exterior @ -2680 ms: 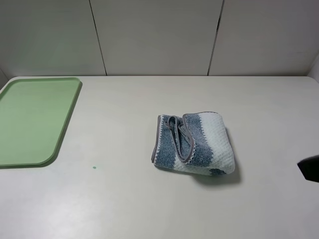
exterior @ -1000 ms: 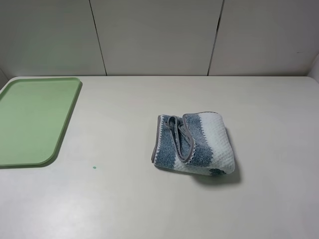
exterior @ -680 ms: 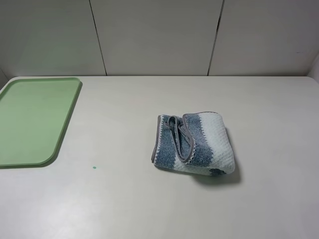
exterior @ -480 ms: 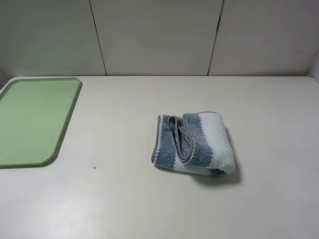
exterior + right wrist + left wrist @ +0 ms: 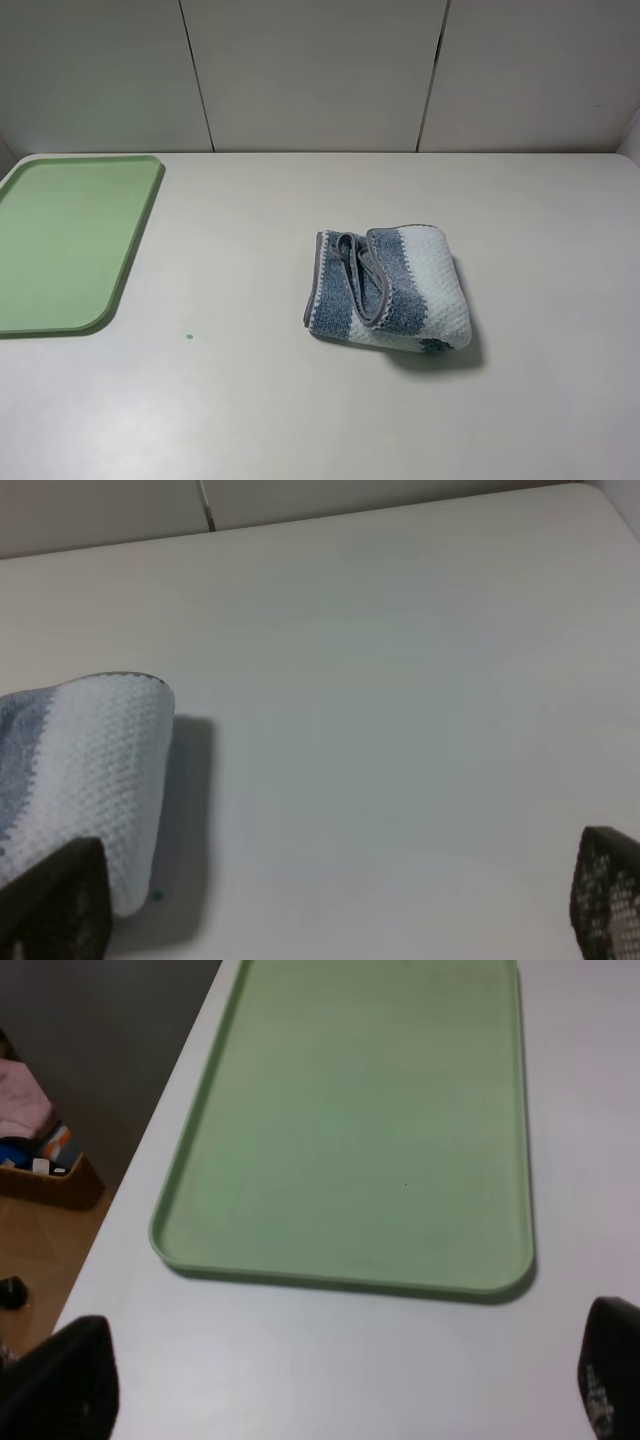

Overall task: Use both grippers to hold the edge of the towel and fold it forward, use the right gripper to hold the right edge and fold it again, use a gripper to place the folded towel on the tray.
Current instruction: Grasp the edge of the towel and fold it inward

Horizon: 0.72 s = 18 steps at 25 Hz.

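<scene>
Two wide, empty claws: left claw (image 5: pixel 340 1385) near the tray (image 5: pixel 350 1110), right claw (image 5: pixel 330 900) beside the folded towel (image 5: pixel 390 290), which lies on the counter (image 5: pixel 250 410), tray at its nine o'clock. Placing seems next: grip the towel whole.

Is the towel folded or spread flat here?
Folded. The towel lies as a thick layered bundle on the table, grey hem doubled over on top, apart from the tray.

Pale table (image 5: pixel 300 420) before grey-white wall panels (image 5: pixel 310 70) with dark seams, brown floor (image 5: pixel 40 1250) beside
</scene>
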Available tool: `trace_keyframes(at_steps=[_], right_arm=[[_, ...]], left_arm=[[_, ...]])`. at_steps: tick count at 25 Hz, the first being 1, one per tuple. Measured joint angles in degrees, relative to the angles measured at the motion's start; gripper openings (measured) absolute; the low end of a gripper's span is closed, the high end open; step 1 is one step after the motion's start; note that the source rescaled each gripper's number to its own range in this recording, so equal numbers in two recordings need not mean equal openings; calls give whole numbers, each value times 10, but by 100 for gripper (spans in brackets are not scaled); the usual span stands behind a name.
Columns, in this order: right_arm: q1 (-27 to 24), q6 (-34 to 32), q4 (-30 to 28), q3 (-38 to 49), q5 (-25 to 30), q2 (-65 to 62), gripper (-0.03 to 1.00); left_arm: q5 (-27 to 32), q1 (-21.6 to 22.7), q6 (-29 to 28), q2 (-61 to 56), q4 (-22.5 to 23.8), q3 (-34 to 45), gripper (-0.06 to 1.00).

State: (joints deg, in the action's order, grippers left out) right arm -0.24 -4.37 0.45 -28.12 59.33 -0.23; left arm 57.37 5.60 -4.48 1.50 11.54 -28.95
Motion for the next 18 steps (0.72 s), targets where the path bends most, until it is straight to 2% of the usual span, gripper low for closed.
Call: trace_keyframes(at_steps=[4, 9, 13, 18], right_arm=[[0, 0, 0, 0, 0, 0, 100], [0, 0, 0, 0, 0, 0, 100], [0, 0, 0, 0, 0, 0, 100], [0, 0, 0, 0, 0, -1, 100]], left_arm=[[0, 0, 9, 47, -20, -11, 91], [-1, 0, 28, 161, -69, -36, 92], [-24, 0, 49, 258, -121, -60, 98], [-68, 0, 105, 369, -198, -89, 99]])
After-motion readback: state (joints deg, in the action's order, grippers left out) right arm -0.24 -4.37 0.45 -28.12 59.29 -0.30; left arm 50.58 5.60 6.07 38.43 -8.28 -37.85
